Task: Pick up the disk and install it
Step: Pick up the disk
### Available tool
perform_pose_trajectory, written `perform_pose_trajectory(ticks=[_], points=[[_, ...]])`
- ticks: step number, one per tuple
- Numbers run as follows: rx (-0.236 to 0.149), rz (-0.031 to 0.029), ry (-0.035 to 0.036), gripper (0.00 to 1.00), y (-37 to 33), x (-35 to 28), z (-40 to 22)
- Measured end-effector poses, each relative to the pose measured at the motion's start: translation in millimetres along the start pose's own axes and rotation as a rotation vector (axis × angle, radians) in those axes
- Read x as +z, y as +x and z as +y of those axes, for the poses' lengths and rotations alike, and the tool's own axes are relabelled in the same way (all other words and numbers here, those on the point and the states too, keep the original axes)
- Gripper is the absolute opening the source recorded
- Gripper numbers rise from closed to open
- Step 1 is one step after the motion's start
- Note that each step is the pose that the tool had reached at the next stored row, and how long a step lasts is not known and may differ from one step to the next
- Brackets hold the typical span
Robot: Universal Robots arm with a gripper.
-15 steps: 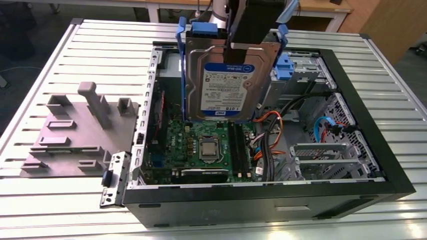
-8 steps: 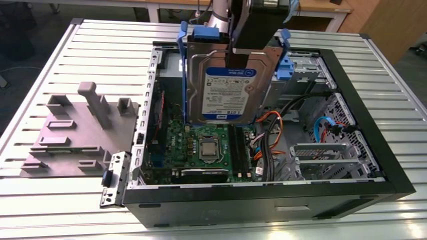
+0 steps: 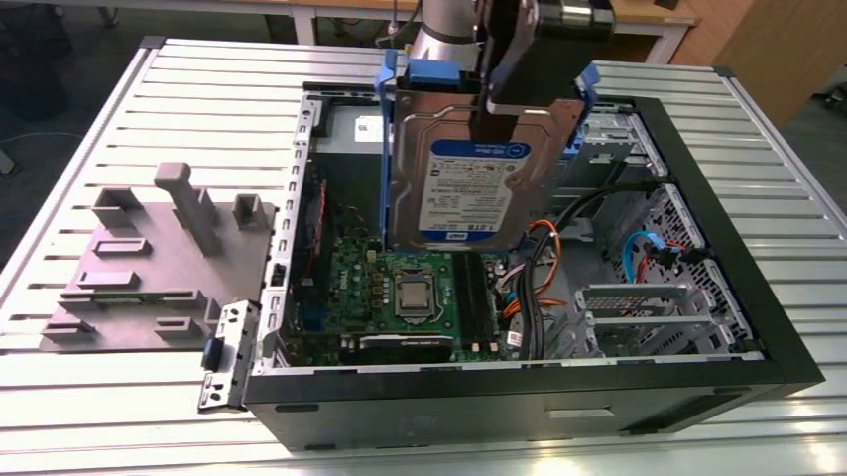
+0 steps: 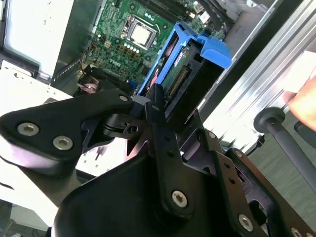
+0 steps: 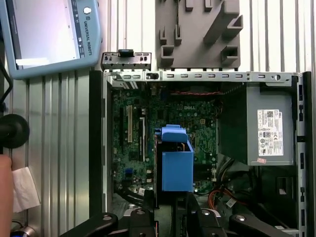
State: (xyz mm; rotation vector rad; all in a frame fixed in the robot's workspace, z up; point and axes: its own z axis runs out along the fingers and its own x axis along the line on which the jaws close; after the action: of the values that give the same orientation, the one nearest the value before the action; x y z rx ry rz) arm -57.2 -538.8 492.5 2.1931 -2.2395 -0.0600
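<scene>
The disk (image 3: 470,178), a silver-grey drive with a white-and-blue label and blue side rails, hangs upright above the open computer case (image 3: 530,389). My gripper (image 3: 514,99) is shut on the disk's upper end, its black body rising above. In the second wrist view the disk (image 4: 190,64) sticks out past the fingers (image 4: 157,106), with the motherboard (image 4: 133,34) beyond it. In the first wrist view the disk's blue rail end (image 5: 177,168) sits over the motherboard (image 5: 133,133), just past the gripper (image 5: 177,210).
A grey power-supply box (image 5: 269,128) with a white sticker fills one end of the case. Cables (image 3: 543,268) and a drive cage (image 3: 649,317) lie at the exterior view's right. A grey fixture block (image 3: 146,268) stands beside the case. A pendant (image 5: 49,34) and a person's hand (image 5: 5,197) are nearby.
</scene>
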Motion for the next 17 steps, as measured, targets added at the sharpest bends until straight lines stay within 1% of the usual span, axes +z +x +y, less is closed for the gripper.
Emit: perform_pose_trajectory(ticks=[5,13,17], points=[[0.000,-0.0003,0.0001,0.35,0.9,0.4,-12.0],[0.000,-0.0001,0.0000,0.35,1.3,0.4,-36.1],[0.000,0.0000,0.0000,0.35,1.3,0.3,-45.3]])
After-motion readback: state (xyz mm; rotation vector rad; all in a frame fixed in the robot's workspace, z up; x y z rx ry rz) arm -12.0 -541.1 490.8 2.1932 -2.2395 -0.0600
